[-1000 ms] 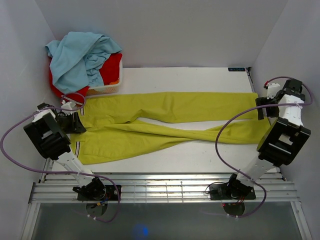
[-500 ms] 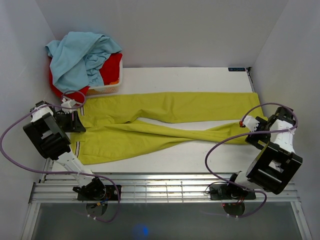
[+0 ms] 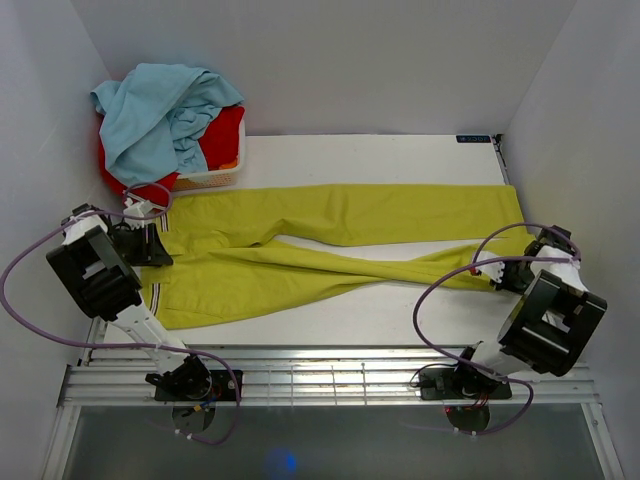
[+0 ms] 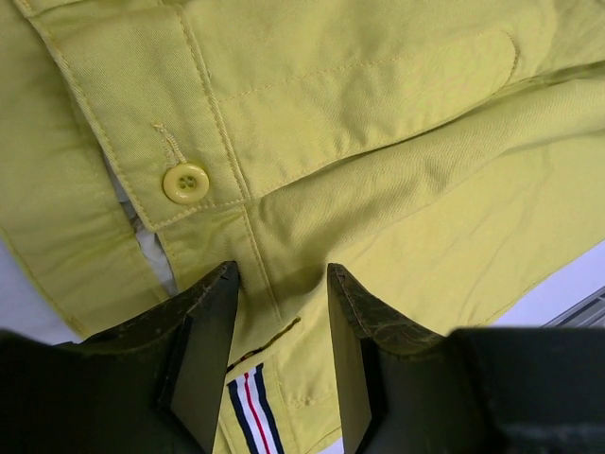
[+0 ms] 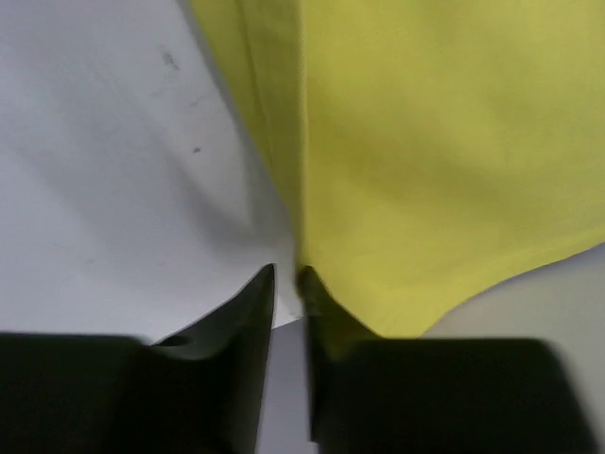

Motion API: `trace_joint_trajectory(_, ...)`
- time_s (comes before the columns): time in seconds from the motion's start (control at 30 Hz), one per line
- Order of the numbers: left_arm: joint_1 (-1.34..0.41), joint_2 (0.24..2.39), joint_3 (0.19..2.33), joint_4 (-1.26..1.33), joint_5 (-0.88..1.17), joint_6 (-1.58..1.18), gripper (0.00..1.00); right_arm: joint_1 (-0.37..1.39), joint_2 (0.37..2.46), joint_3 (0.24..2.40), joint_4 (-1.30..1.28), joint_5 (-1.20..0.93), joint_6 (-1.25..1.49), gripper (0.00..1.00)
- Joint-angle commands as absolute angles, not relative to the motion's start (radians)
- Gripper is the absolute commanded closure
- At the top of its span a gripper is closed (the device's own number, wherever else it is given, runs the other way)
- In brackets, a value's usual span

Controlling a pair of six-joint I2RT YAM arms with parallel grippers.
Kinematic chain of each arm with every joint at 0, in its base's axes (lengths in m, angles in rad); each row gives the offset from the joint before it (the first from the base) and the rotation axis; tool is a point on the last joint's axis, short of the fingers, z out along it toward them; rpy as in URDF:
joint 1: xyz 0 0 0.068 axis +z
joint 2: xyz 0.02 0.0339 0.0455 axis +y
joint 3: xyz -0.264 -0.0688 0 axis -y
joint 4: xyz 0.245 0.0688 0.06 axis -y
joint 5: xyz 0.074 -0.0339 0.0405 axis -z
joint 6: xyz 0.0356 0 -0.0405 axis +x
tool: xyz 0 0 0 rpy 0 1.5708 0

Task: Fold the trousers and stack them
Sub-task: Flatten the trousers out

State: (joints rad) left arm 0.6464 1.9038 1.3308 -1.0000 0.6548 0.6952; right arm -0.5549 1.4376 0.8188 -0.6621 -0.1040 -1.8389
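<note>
The yellow-green trousers (image 3: pixel 330 215) lie spread over the white table, waist at the left and legs running right. My left gripper (image 3: pixel 152 245) rests on the waistband. In the left wrist view its jaws (image 4: pixel 281 270) stand half apart, with flat cloth (image 4: pixel 397 142) and the striped label (image 4: pixel 250 407) between them. My right gripper (image 3: pixel 497 270) sits at the hem of the near leg. There its jaws (image 5: pixel 286 272) are almost together, with the edge of the cloth (image 5: pixel 435 142) right at the tips. Whether the cloth is pinched is not visible.
A white basket (image 3: pixel 215 178) at the back left holds a light blue garment (image 3: pixel 160 110) and a red garment (image 3: pixel 225 135). White walls close in on both sides and the back. A metal rail (image 3: pixel 320 375) runs along the front edge, with purple cables looping from both arms.
My right arm swung from the far leg's end toward the front, down to the near leg's hem, and its jaws narrowed from wide open. The left gripper and trousers stayed put.
</note>
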Motion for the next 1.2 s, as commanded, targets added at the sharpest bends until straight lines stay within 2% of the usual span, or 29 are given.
trace_joint_trajectory(0.0, 0.653, 1.851, 1.315, -0.971, 0.68, 0.684, 0.47, -0.554, 1.367, 0.787, -0.699, -0.072, -1.861, 0.86)
trace_joint_trajectory(0.03, 0.653, 1.855, 1.313, -0.968, 0.681, 0.683, 0.47, -0.555, 1.327, 0.796, -0.725, -0.074, -1.858, 0.92)
trace_joint_trajectory(0.27, 0.653, 1.836, 1.286, -0.919, 0.687, 0.661, 0.48, -0.563, 1.074, 0.933, -1.084, -0.161, -1.914, 0.92)
trace_joint_trajectory(0.43, 0.655, 1.838, 1.27, -0.913, 0.687, 0.666, 0.48, -0.563, 0.948, 1.023, -1.304, -0.147, -1.956, 0.92)
trace_joint_trajectory(0.57, 0.655, 1.83, 1.264, -0.904, 0.689, 0.666, 0.48, -0.563, 0.842, 1.037, -1.308, -0.071, -2.011, 0.92)
trace_joint_trajectory(0.7, 0.655, 1.825, 1.252, -0.89, 0.687, 0.664, 0.48, -0.563, 0.808, 1.075, -1.31, -0.101, -2.046, 0.92)
trace_joint_trajectory(0.77, 0.657, 1.819, 1.243, -0.873, 0.689, 0.661, 0.48, -0.563, 0.85, 1.098, -1.307, -0.173, -2.045, 0.92)
trace_joint_trajectory(0.9, 0.658, 1.818, 1.244, -0.865, 0.704, 0.649, 0.48, -0.548, 1.095, 1.156, -1.16, -0.184, -1.903, 0.92)
trace_joint_trajectory(1.0, 0.658, 1.818, 1.261, -0.865, 0.707, 0.644, 0.48, -0.514, 1.402, 1.236, -1.042, -0.167, -1.807, 0.92)
trace_joint_trajectory(1.1, 0.658, 1.816, 1.285, -0.877, 0.71, 0.64, 0.47, -0.45, 1.55, 1.334, -0.968, -0.157, -1.66, 0.92)
trace_joint_trajectory(1.13, 0.66, 1.812, 1.289, -0.891, 0.722, 0.646, 0.47, -0.431, 1.616, 1.336, -0.93, -0.147, -1.581, 0.82)
trace_joint_trajectory(1.17, 0.66, 1.789, 1.29, -0.893, 0.727, 0.647, 0.46, -0.393, 1.643, 1.33, -0.842, -0.114, -1.548, 0.77)
